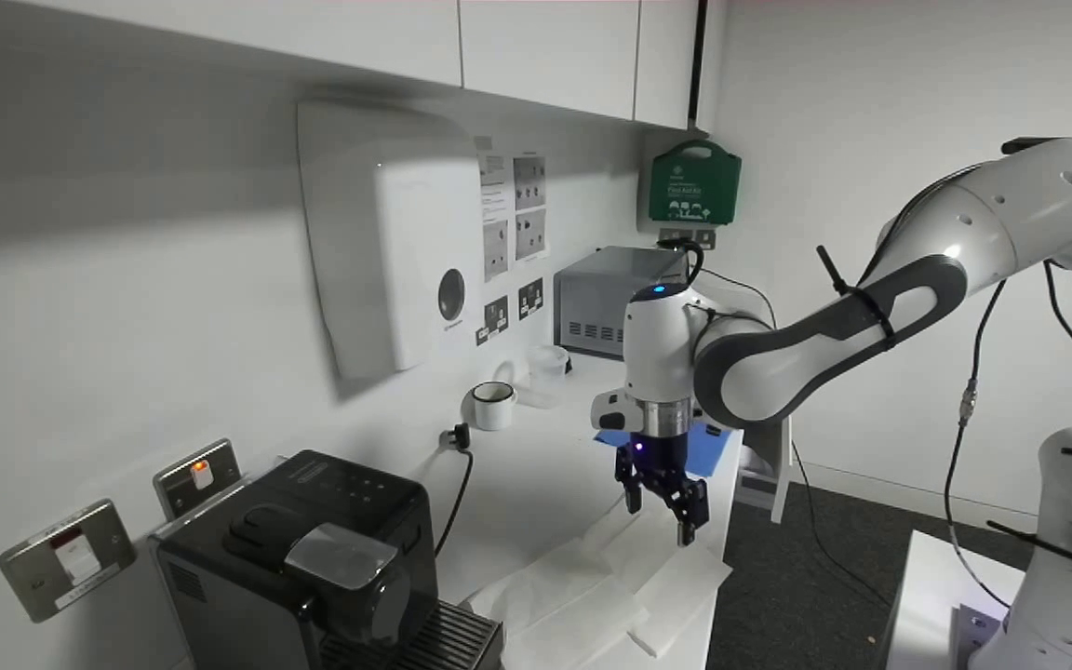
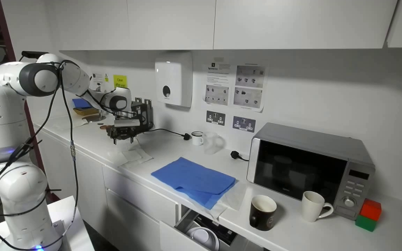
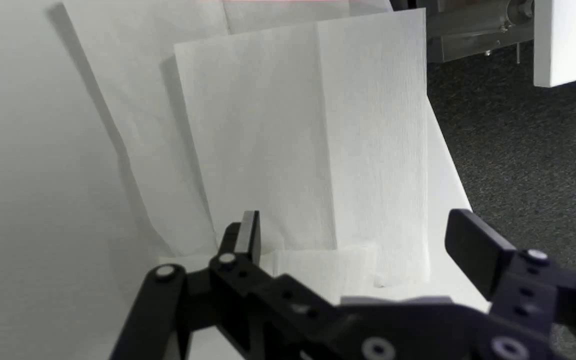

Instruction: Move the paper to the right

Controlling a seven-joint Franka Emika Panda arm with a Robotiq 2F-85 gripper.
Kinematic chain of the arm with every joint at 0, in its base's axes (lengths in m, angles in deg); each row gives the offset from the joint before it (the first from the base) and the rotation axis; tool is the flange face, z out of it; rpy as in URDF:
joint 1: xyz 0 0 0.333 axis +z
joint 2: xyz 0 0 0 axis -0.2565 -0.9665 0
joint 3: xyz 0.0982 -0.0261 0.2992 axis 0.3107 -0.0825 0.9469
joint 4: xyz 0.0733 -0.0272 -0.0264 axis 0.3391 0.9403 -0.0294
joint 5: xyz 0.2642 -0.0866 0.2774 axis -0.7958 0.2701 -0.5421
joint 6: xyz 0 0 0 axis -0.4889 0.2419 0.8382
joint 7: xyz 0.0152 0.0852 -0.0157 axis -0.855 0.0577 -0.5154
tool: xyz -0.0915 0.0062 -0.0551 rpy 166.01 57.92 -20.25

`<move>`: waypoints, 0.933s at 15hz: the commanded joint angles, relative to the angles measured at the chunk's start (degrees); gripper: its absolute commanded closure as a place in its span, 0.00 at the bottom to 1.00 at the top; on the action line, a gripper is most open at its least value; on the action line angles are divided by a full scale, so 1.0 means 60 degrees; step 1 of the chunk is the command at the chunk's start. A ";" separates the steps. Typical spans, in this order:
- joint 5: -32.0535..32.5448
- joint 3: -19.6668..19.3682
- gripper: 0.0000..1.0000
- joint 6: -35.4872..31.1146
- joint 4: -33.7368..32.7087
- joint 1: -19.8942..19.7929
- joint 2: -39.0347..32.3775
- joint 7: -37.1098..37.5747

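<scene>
Paper [image 3: 268, 140] lies beneath my gripper [image 3: 354, 225], apparently not touching it; the crease [image 3: 326, 135] runs roughly crosswise to the line between its fingers [image 3: 478, 247], spread wide with nothing held.

- White counter [image 2: 173, 148] in front of me; clock centre is blue sheeting [image 2: 194, 177], with a pale sheet [image 2: 234, 198] showing from beneath at 4 o'clock.
- 10 o'clock: overlapping white paper sheets [image 3: 268, 140], one corner jutting past the front edge.
- 11 o'clock: black coffee machine [image 1: 331, 558].
- 12 o'clock: dark-rimmed white cup [image 1: 495, 411]; just beside it, at 1, a clear container [image 2: 210, 143].
- 3 o'clock: grey microwave [image 2: 305, 167].
- Between 3 and 4: white mug [image 2: 311, 207], green block [image 2: 365, 223].
- 4 o'clock: black mug [image 2: 264, 217].
</scene>
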 commanded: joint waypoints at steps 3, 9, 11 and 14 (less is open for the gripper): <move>0.0023 0.0441 0.00 0.0255 0.0251 -0.0041 0.0196 -0.0327; 0.0012 0.0553 0.00 0.0037 0.0889 -0.0107 0.0269 -0.0545; 0.0006 0.0534 0.00 -0.0032 0.1152 -0.0138 0.0324 -0.0601; 0.0058 0.0516 0.00 -0.0118 0.1462 -0.0165 0.0373 -0.0599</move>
